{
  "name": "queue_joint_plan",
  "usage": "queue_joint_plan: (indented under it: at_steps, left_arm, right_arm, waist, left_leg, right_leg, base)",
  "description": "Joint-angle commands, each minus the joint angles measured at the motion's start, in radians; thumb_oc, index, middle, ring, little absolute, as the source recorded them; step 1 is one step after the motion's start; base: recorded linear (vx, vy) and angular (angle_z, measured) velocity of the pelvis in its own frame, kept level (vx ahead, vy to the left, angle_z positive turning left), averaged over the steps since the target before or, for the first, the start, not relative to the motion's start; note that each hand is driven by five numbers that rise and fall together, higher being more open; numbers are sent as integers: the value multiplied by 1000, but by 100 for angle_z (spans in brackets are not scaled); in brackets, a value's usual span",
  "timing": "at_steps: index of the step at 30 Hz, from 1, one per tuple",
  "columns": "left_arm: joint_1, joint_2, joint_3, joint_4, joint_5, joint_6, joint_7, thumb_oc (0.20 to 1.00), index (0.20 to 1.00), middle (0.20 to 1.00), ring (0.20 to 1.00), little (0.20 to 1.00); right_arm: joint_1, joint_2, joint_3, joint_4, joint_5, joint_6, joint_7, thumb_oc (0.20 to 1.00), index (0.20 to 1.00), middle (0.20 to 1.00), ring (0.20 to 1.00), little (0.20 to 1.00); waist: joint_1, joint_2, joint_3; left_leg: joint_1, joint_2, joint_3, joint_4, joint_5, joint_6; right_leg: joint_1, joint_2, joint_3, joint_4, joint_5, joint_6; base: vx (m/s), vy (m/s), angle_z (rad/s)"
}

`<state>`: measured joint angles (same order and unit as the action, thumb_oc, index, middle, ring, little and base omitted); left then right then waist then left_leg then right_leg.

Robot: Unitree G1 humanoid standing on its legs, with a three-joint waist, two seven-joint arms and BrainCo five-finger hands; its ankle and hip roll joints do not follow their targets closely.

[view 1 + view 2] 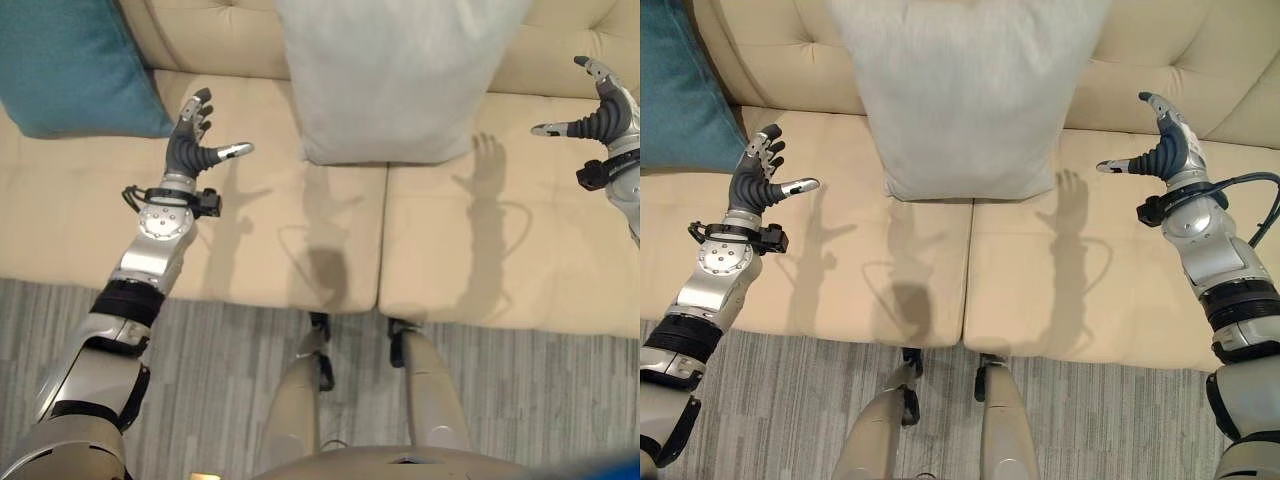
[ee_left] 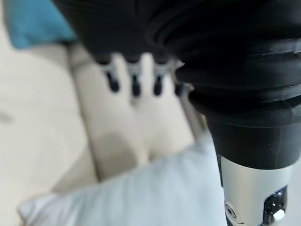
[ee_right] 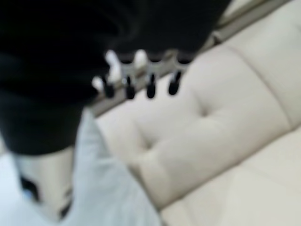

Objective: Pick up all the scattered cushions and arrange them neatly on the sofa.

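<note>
1. Sofa (image 1: 300, 250): cream seat carrying both cushions.
2. Grey cushion (image 1: 970, 100): propped upright against the backrest, centred over the seat seam.
3. Teal cushion (image 1: 70, 65): leaning at the robot's left.
4. Left hand (image 1: 190, 145), right hand (image 1: 1165, 150): fingers spread, empty, flanking the grey cushion, apparently released.

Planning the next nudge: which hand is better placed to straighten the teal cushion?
Left, probably. The left hand hangs open right beside the teal cushion at the sofa's left end. The right hand is also open, but sits beyond the white cushion, on its far side.
</note>
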<state>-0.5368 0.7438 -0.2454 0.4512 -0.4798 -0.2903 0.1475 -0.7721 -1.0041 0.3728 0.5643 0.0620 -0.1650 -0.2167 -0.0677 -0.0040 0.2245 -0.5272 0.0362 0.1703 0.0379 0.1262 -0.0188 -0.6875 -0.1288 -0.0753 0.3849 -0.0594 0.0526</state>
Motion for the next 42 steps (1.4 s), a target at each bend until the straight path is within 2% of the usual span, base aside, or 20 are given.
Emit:
queue_joint_plan:
  at_steps: [1, 8, 13, 14, 15, 17, 18, 23, 26, 27, 28, 31, 35, 36, 38, 42]
  left_arm:
    - [-7, -6, 32, 36, 21, -29, -30, 1000, 1000, 1000, 1000, 1000]
    - [131, -68, 63, -3, 46, -10, -62, 1000, 1000, 1000, 1000, 1000]
    - [315, -134, 86, -30, 105, 15, -107, 1000, 1000, 1000, 1000, 1000]
    - [315, -133, 85, -30, 105, 16, -107, 1000, 1000, 1000, 1000, 1000]
    - [394, -148, 92, -27, 145, 27, -128, 1000, 1000, 1000, 1000, 1000]
    - [424, -162, 97, -8, 169, 35, -141, 1000, 1000, 1000, 1000, 1000]
    - [472, -190, 91, 60, 231, 47, -143, 1000, 1000, 1000, 1000, 1000]
    - [526, -286, 64, 303, 442, 89, -111, 1000, 1000, 1000, 1000, 1000]
    - [534, -341, 42, 471, 505, 105, -99, 1000, 1000, 1000, 1000, 1000]
    - [533, -341, 41, 474, 505, 103, -98, 1000, 1000, 1000, 1000, 1000]
    - [532, -366, 21, 565, 539, 116, -95, 1000, 1000, 1000, 1000, 1000]
    - [543, -393, 12, 634, 552, 126, -96, 1000, 1000, 1000, 1000, 1000]
    - [523, -432, -7, 647, 514, 123, -88, 1000, 1000, 1000, 1000, 1000]
    - [516, -440, -9, 648, 506, 127, -91, 1000, 1000, 1000, 1000, 1000]
    - [499, -446, -19, 658, 507, 127, -89, 1000, 1000, 1000, 1000, 1000]
    - [481, -438, -47, 635, 519, 120, -95, 1000, 1000, 1000, 1000, 1000]
  right_arm:
    - [56, -15, -34, -27, -24, -28, 12, 1000, 1000, 1000, 1000, 1000]
    - [247, 44, -78, -112, -72, -20, 70, 1000, 1000, 1000, 1000, 1000]
    - [499, 146, -159, -172, -125, -18, 128, 1000, 1000, 1000, 1000, 1000]
    - [502, 146, -161, -174, -125, -18, 129, 1000, 1000, 1000, 1000, 1000]
    - [592, 187, -180, -167, -144, -20, 152, 1000, 1000, 1000, 1000, 1000]
    - [634, 210, -186, -152, -162, -18, 167, 1000, 1000, 1000, 1000, 1000]
    - [689, 264, -180, -95, -179, -14, 185, 1000, 1000, 1000, 1000, 1000]
    - [765, 398, -132, 146, -238, 1, 188, 1000, 1000, 1000, 1000, 1000]
    - [785, 474, -116, 305, -242, 13, 180, 1000, 1000, 1000, 1000, 1000]
    - [784, 474, -116, 307, -242, 11, 179, 1000, 1000, 1000, 1000, 1000]
    - [795, 507, -122, 380, -227, 17, 171, 1000, 1000, 1000, 1000, 1000]
    - [809, 535, -120, 444, -215, 27, 169, 1000, 1000, 1000, 1000, 1000]
    - [771, 530, -91, 491, -208, 42, 159, 1000, 1000, 1000, 1000, 1000]
    - [764, 531, -89, 501, -211, 48, 161, 1000, 1000, 1000, 1000, 1000]
    - [754, 543, -88, 531, -211, 60, 160, 1000, 1000, 1000, 1000, 1000]
    - [731, 576, -74, 579, -219, 74, 156, 1000, 1000, 1000, 1000, 1000]
  waist:
    - [1, -55, -64]
    - [0, -68, -70]
    - [-9, -62, -100]
    - [-9, -63, -102]
    - [-15, -58, -118]
    - [-17, -56, -127]
    - [-24, -52, -145]
    - [-36, -42, -184]
    - [-44, -40, -196]
    - [-44, -40, -195]
    - [-53, -37, -200]
    - [-71, -32, -208]
    - [-60, -47, -180]
    - [-63, -51, -179]
    - [-77, -56, -179]
    - [-74, -76, -148]
  left_leg:
    - [72, 84, -6, 96, -128, -115]
    - [156, 99, -6, 70, -123, -113]
    - [267, 104, -7, 35, -121, -109]
    - [265, 102, -7, 32, -116, -109]
    - [311, 103, -6, 17, -117, -105]
    - [339, 103, -3, 4, -117, -104]
    - [380, 104, 4, -15, -115, -104]
    - [458, 104, 18, -56, -115, -104]
    - [490, 109, 25, -67, -116, -105]
    - [492, 109, 26, -68, -117, -105]
    - [502, 114, 35, -72, -111, -111]
    - [520, 122, 36, -63, -129, -107]
    - [493, 51, -118, 44, -217, -85]
    - [488, 35, -132, 53, -231, -78]
    - [489, 18, -114, 60, -252, -63]
    - [488, -32, -79, 40, -261, -24]
  right_leg:
    - [184, -72, 8, -349, 165, 129]
    - [267, -66, -3, -343, 139, 122]
    - [360, -66, -15, -325, 109, 123]
    - [358, -67, -15, -328, 112, 123]
    - [398, -67, -17, -323, 105, 125]
    - [420, -64, -17, -326, 101, 126]
    - [453, -62, -21, -330, 99, 127]
    - [526, -51, -22, -356, 84, 126]
    - [556, -42, -18, -363, 74, 123]
    - [557, -42, -18, -363, 74, 123]
    - [572, -36, -17, -365, 66, 121]
    - [588, -25, 10, -365, 55, 115]
    - [559, -14, 93, -339, 67, 108]
    - [550, -15, 110, -337, 77, 113]
    - [529, -20, 145, -342, 102, 129]
    - [439, -15, 208, -367, 205, 185]
  base:
    - [-19, -31, 1]
    - [14, -8, 3]
    - [68, 18, 1]
    - [62, 25, 0]
    - [60, 23, -1]
    - [52, 19, 2]
    - [35, 11, 4]
    - [16, 0, -1]
    - [-5, -19, -5]
    - [-30, -10, -5]
    - [-24, -14, -3]
    - [0, 0, 0]
    - [-67, 59, -32]
    - [-68, 111, -56]
    - [-70, 169, -65]
    - [-148, 200, -111]
